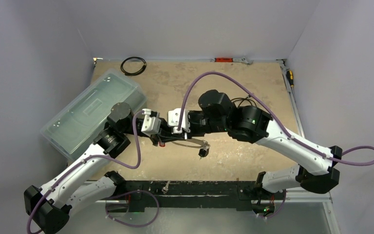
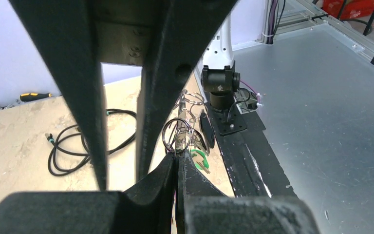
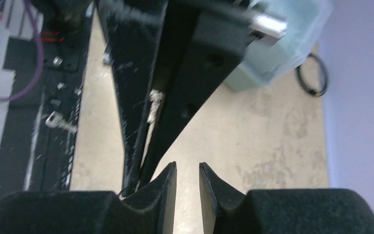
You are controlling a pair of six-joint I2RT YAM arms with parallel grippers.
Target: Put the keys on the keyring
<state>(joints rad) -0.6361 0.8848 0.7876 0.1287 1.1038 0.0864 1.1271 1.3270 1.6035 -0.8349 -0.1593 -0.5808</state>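
my left gripper (image 2: 177,158) has its fingers pinched together on the keyring (image 2: 177,135), a thin shiny silver wire hoop high above the tan table (image 2: 24,146), with a green-tagged key (image 2: 198,157) just beside it, while my right gripper (image 3: 187,169) has its fingers slightly apart.

One keyring (image 1: 197,142), one clear bin (image 1: 92,112), two black cable coils (image 1: 122,66), two arms, left (image 1: 78,168) and right (image 1: 292,146).

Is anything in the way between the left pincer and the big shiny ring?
Nothing visible. The left pincer already seems to pinch the thin silvery metal keyring at its tips; the open right pincer is close by.
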